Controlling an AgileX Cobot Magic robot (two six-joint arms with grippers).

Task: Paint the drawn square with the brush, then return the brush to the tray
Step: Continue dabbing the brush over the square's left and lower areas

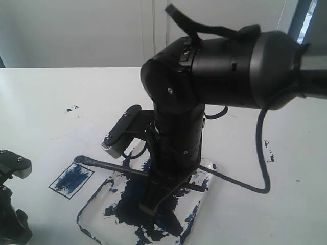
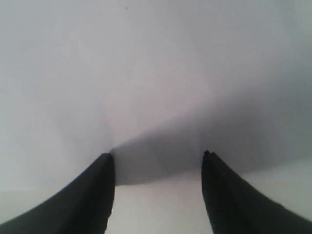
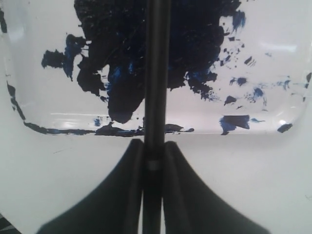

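The right gripper (image 3: 155,148) pinches the brush (image 3: 157,73) tight. The shaft runs straight out past the fingertips over the paint-smeared tray (image 3: 273,83), whose near rim lies just beyond them. The blue-streaked drawn square (image 1: 71,179) sits beside the tray, near the brush's far end. The left gripper (image 2: 158,158) has its fingers spread over the open white surface (image 2: 146,73).

The drawn square (image 1: 71,181), its inside streaked dark blue, lies just beside the clear, navy-smeared tray (image 1: 91,204). The thin black brush (image 1: 110,166) slants over the tray, clamped in the right end effector (image 3: 153,148), its tip overhanging toward the square.
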